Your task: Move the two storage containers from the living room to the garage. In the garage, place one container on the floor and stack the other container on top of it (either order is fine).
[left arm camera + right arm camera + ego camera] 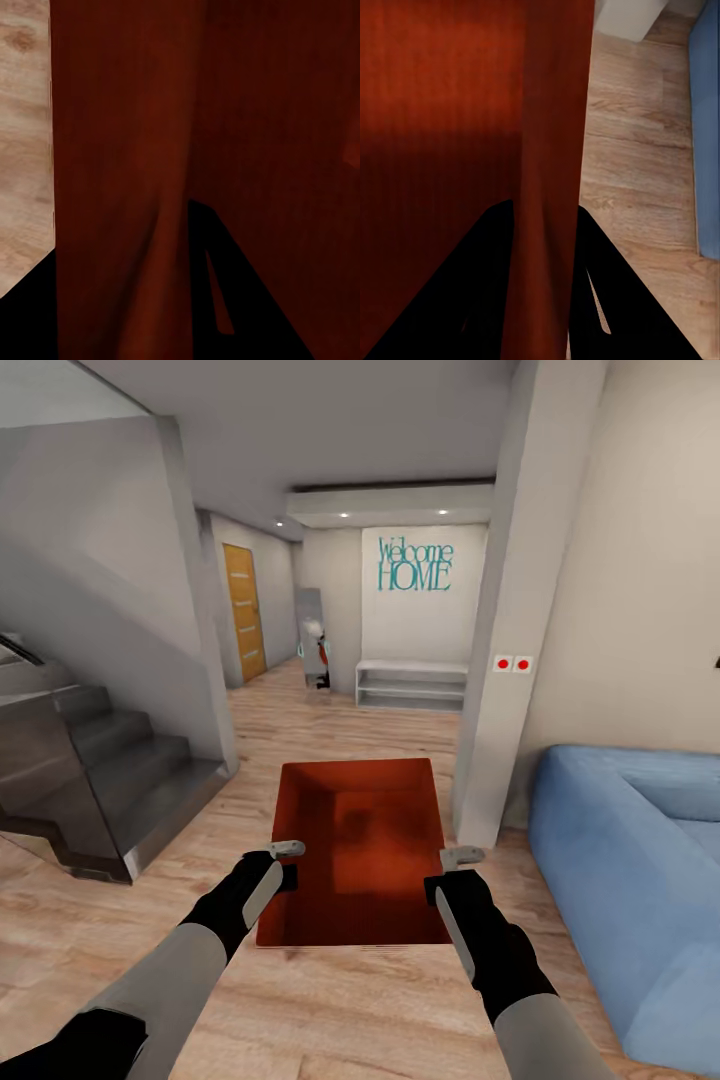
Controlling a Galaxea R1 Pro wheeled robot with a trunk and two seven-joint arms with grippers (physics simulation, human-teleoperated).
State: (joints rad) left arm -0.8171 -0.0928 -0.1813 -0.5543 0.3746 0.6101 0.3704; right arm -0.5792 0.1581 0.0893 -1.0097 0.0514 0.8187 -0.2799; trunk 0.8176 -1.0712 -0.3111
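Wood-floored living room (330, 1000), hallway opening ahead: at lower centre both grippers, left (287, 849) and right (461, 855), are pinching the red container's (360, 850) side walls. Carrying step; next, driving garageward.

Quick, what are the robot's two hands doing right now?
Left gripper: shut on the left wall of the orange-red storage container.
Right gripper: shut on the container's right wall, jaws either side of it.
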